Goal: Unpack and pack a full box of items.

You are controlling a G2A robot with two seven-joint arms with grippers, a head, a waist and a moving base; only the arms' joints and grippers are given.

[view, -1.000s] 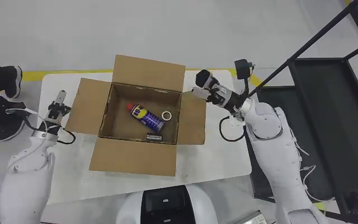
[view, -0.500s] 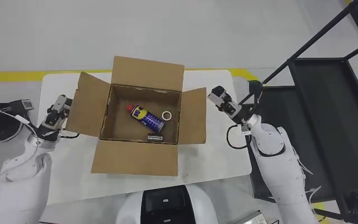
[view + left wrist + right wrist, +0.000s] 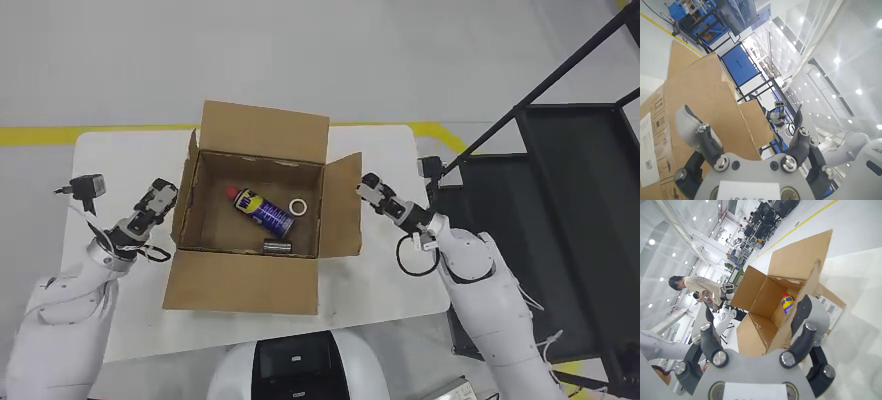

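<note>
On the table (image 3: 400, 290), centred, the box (image 3: 262, 128) holds the spray can (image 3: 262, 210), tape roll (image 3: 298, 206) and a small dark cylinder (image 3: 275, 245) on its floor. The left gripper (image 3: 162, 192) is just outside the raised left flap (image 3: 184, 200) and the right gripper (image 3: 368, 185) the raised right flap (image 3: 343, 205). Both have jaws spread wide and clamp nothing, apparently propping each flap upright for folding inward to close.

Left gripper (image 3: 163, 191) and right gripper (image 3: 367, 184), jaws apart.
</note>
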